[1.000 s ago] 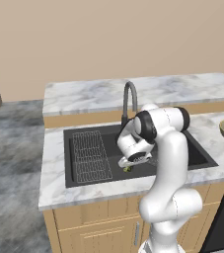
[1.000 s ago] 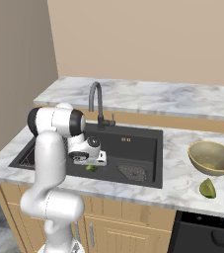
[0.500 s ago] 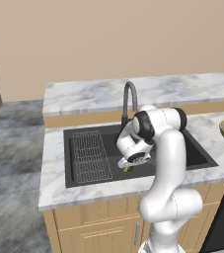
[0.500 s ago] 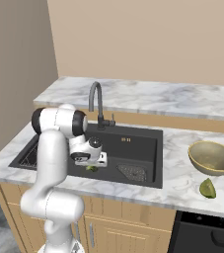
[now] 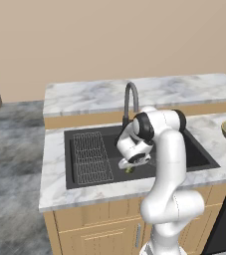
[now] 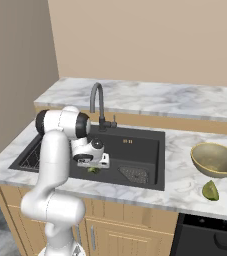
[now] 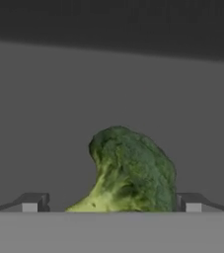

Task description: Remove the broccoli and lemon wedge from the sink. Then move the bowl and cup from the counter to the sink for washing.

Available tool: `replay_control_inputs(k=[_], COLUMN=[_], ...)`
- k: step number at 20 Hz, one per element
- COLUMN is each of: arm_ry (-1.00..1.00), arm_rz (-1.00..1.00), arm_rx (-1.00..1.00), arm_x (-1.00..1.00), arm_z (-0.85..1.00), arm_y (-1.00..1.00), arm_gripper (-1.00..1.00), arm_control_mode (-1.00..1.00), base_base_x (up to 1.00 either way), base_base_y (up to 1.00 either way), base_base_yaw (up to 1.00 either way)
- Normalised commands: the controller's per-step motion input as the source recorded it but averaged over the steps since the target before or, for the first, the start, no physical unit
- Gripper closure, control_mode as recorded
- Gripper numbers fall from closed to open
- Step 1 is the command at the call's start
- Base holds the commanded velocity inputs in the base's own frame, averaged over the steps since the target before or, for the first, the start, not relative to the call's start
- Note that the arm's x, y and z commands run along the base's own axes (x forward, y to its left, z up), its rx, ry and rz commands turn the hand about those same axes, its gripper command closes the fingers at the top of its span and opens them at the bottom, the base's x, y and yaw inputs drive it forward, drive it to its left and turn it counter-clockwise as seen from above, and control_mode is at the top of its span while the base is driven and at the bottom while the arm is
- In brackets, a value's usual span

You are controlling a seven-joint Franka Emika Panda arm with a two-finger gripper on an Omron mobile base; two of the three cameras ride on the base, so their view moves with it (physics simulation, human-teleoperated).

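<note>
Fingertips point(image 7: 30, 202) stood spread wide, one on each side of the small dark green bumpy broccoli floret point(image 7: 128, 170), which lay on the floor of the large matte black rectangular sink point(image 5: 181, 139) between them — not yet pinched. In the base views the two-finger gripper point(image 5: 131, 166) hung low inside the basin, near its front wall, with a scrap of green showing just under it point(image 6: 93, 170).

Risks, as a judgement: the floret was lumpy and leaned on its paler stem, so closing on the crown alone might roll it or squeeze it out sideways; closing too high might catch only the top of the head. Whether the tips reached the basin floor could not be told.

Room to move looked tight low down. The front wall of the sink sat close to the hand, the wire grid rack point(image 5: 91, 157) lay to one side, the squarish drain strainer point(image 6: 134, 174) to the other, and the dark curved faucet point(image 6: 99, 102) rose behind — a straight lift before any sideways swing seemed the safer way out.

On the white marble counter point(image 6: 185, 192) the smooth yellow-green lemon wedge point(image 6: 210, 190) already lay beside the wide tan-yellow bowl point(image 6: 215, 159) (well apart from the arm), with bare slab around them
</note>
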Motion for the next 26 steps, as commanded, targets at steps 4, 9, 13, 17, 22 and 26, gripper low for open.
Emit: replay_control_inputs(k=[4,9,13,17,22,26], arm_ry=[0.03,0.05,0.04,0.02,0.06,0.1], arm_rz=[0.0,0.0,0.0,0.0,0.0,0.0], arm_rx=[0.0,0.0,0.0,0.0,0.0,0.0], arm_x=[0.14,0.12,0.1,0.11,0.11,0.07], arm_z=[-0.1,-0.12,-0.11,-0.1,-0.14,-0.18], arm_y=[0.0,0.0,0.02,0.05,0.08,0.09], arm_gripper=[-1.0,-1.0,-1.0,-1.0,-1.0,-1.0], arm_control_mode=[-1.0,-1.0,-1.0,-1.0,-1.0,-1.0], base_base_x=[0.0,0.0,0.0,0.0,0.0,0.0], base_base_y=[0.0,0.0,0.0,0.0,0.0,0.0], base_base_yaw=[0.0,0.0,0.0,0.0,0.0,0.0])
